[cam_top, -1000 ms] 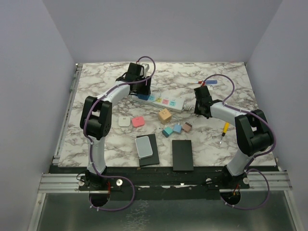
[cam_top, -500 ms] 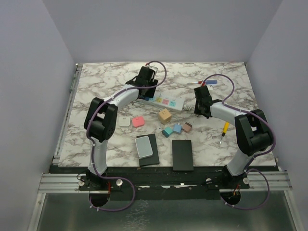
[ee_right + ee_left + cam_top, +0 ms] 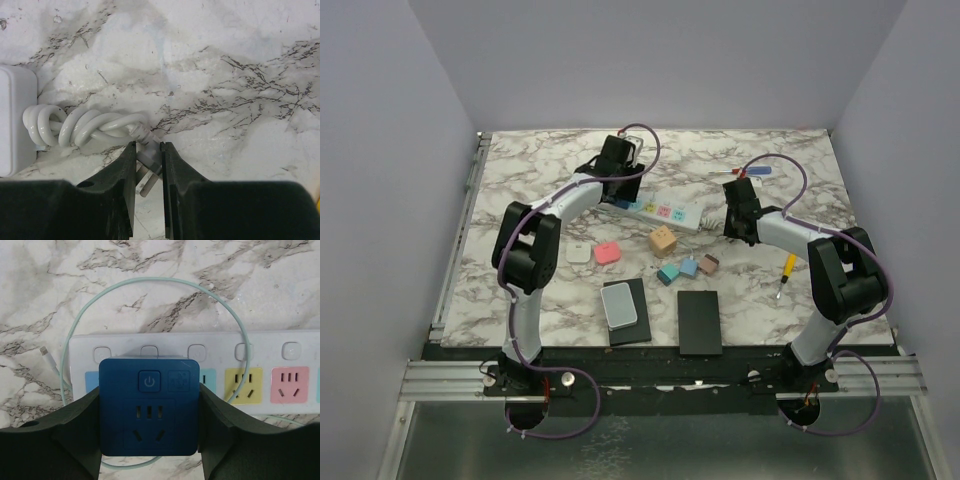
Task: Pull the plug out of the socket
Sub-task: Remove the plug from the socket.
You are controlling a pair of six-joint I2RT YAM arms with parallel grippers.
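Looking first at the socket (image 3: 665, 212). Lies flat on the marble table (image 3: 520, 180), in the far half. Runs long-ways from far left to near right in the top view, and straight across in the left wrist view. Faces up, with a row of colored faces: teal, yellow, pink. Has a small round button above each face.

Carries the plug (image 3: 148, 412), a dark blue block, at its left end. Cannot tell if pushed all the way in or lifted a little. Squeezed from both sides by the left gripper (image 3: 149, 399), closed tight on the plug. Ringed by a thin pale green cable (image 3: 150, 281) looping over the socket, with a small white tip (image 3: 47, 354) just off the socket's left end.

At the socket's right end, a white cord (image 3: 85, 127) twisted into a bundle. Past that, the cord end (image 3: 148, 165), pinched by the right gripper (image 3: 148, 146), fingers narrow and holding it.

On the near side of the socket: a tan cube (image 3: 662, 240), a pink pad (image 3: 607, 253), a white pad (image 3: 578, 253), and a teal block (image 3: 668, 273), a blue block (image 3: 688, 267) and a brown block (image 3: 708, 263). Nearer than those: a black pad (image 3: 630, 337) under a grey box (image 3: 619, 305), and a second black pad (image 3: 699, 322). Off to the socket's near right, a yellow screwdriver (image 3: 787, 272). On the far right of the socket, a red and blue screwdriver (image 3: 752, 172).
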